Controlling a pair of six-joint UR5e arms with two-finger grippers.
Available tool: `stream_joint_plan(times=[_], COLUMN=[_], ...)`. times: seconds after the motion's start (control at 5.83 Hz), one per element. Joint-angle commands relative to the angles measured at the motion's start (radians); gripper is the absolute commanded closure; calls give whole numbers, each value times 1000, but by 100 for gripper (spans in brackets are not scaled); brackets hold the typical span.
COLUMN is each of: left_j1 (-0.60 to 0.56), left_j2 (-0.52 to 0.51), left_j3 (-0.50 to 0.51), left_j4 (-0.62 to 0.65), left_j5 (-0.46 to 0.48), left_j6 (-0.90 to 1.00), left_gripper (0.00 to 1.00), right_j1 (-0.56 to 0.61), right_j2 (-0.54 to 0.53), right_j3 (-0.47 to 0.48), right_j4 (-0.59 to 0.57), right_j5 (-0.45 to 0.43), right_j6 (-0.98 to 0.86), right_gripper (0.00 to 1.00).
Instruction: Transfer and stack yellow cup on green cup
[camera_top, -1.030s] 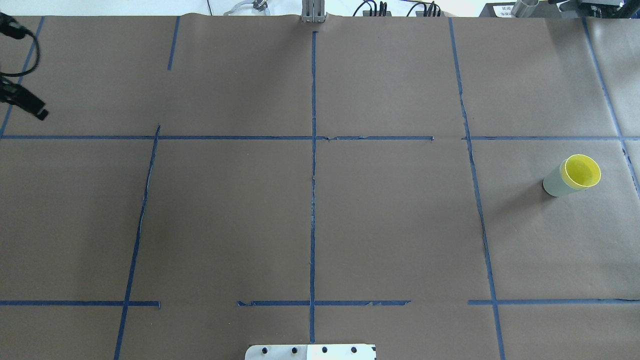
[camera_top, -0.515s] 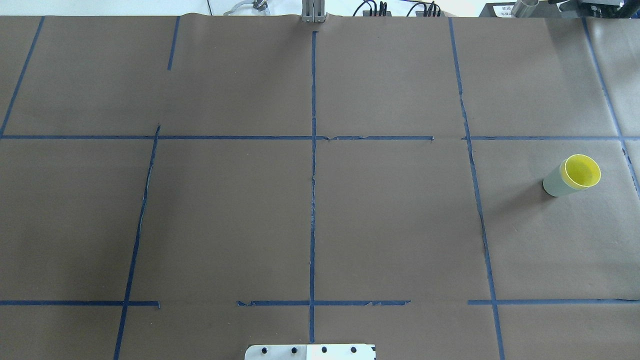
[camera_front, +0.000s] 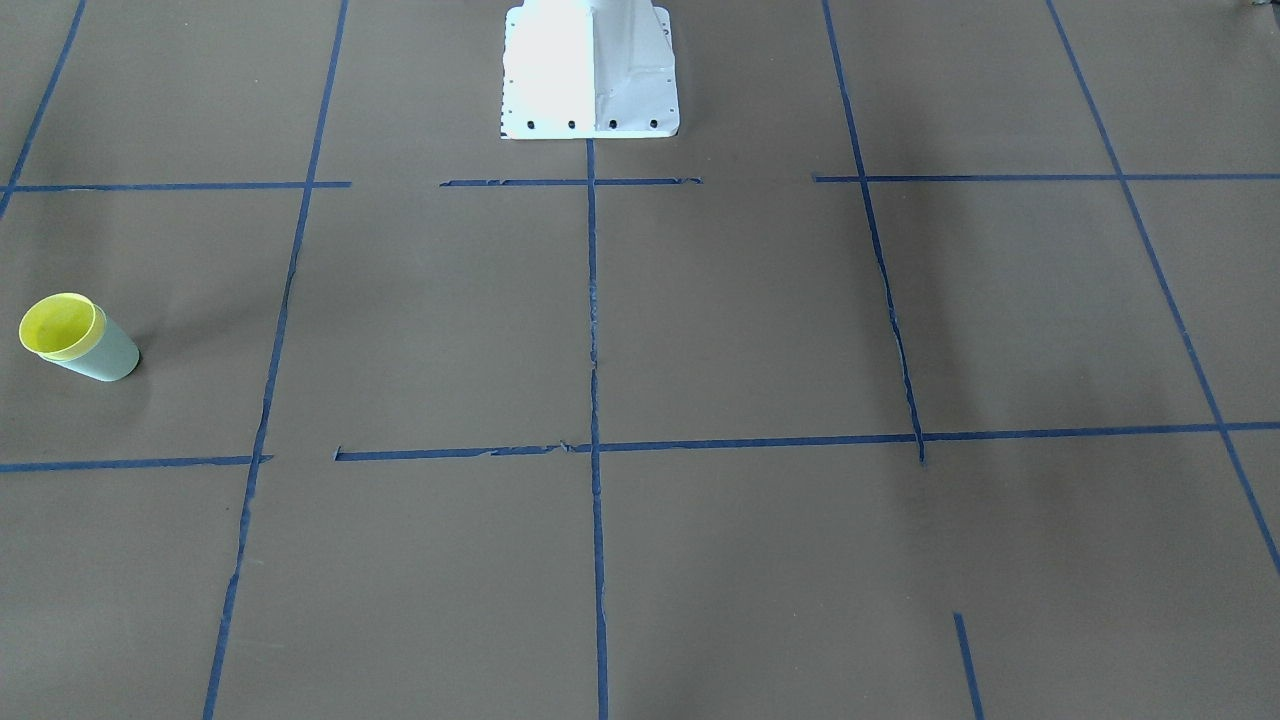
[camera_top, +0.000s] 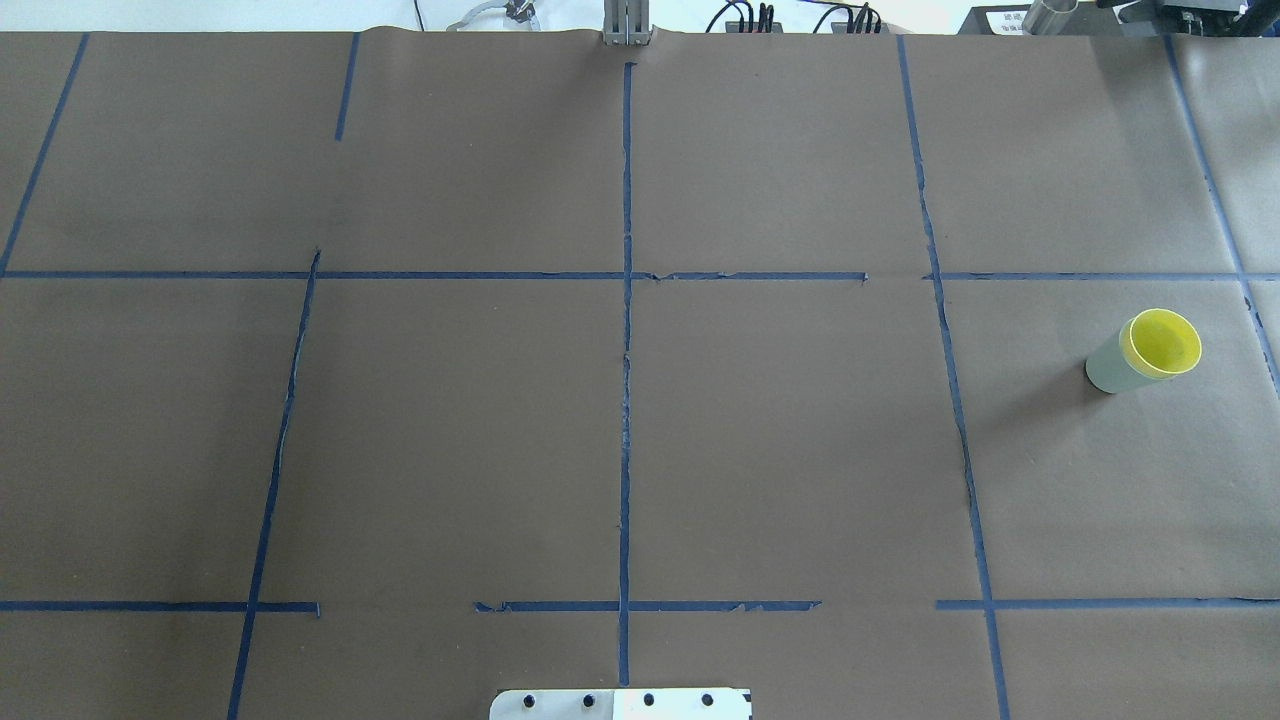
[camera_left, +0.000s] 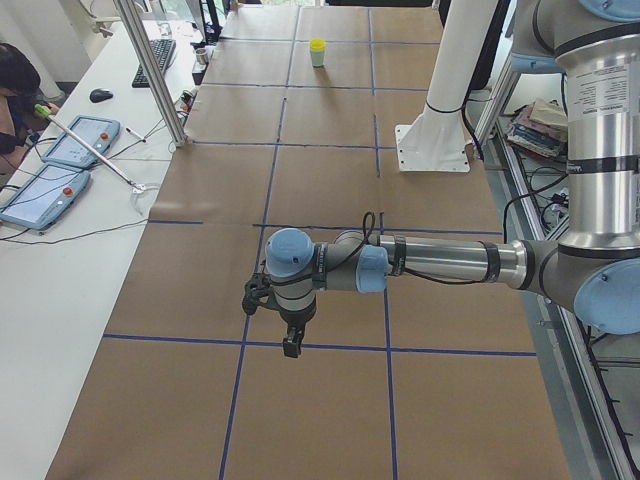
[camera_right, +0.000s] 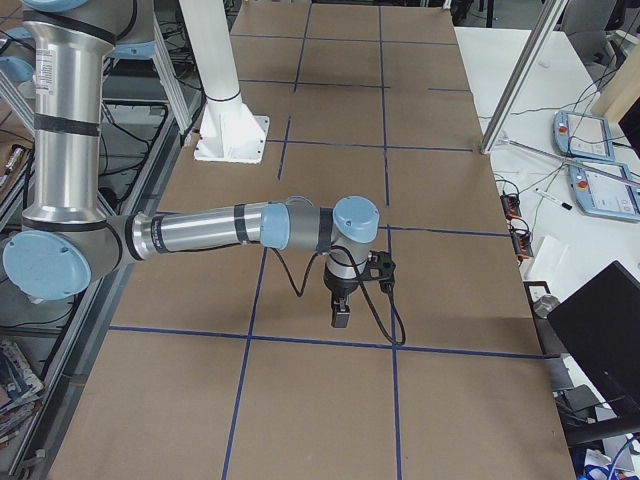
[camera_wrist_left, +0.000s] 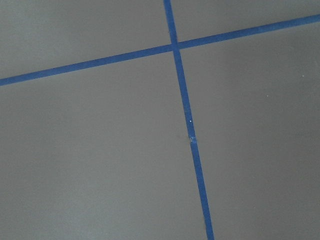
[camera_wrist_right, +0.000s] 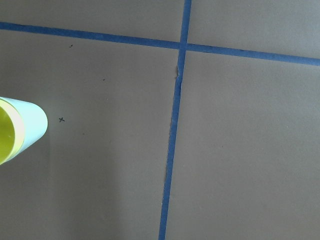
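The yellow cup (camera_top: 1162, 342) sits nested inside the green cup (camera_top: 1105, 366), upright, at the table's right side. Only the yellow rim and inside show above the green wall. The pair also shows in the front-facing view, yellow cup (camera_front: 58, 326) in green cup (camera_front: 108, 355), and at the left edge of the right wrist view (camera_wrist_right: 34, 122). My left gripper (camera_left: 290, 345) shows only in the exterior left view, pointing down over the table's left end. My right gripper (camera_right: 340, 318) shows only in the exterior right view. I cannot tell whether either is open or shut. Neither touches the cups.
Brown paper with blue tape lines (camera_top: 626, 300) covers the table. The white robot base (camera_front: 590, 70) stands at the near middle edge. Tablets and cables (camera_left: 60, 160) lie on the white bench beside the table, where a person sits.
One second ago my left gripper showed at the overhead view's left edge. It has moved out of that view. The stacked cups have not moved.
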Motion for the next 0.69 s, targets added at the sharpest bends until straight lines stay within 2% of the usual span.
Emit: stream_joint_plan(times=[0.0, 0.51], left_j1=[-9, -4], left_j2=[12, 15], left_j3=[13, 24], left_j4=[-11, -10], left_j5=[1, 1], left_j6=[1, 1], left_gripper=[0, 0], right_j1=[0, 0], right_j2=[-4, -10], right_j3=[-1, -1], right_j4=[0, 9], right_j5=[0, 11], right_j6=[-4, -9], right_gripper=[0, 0])
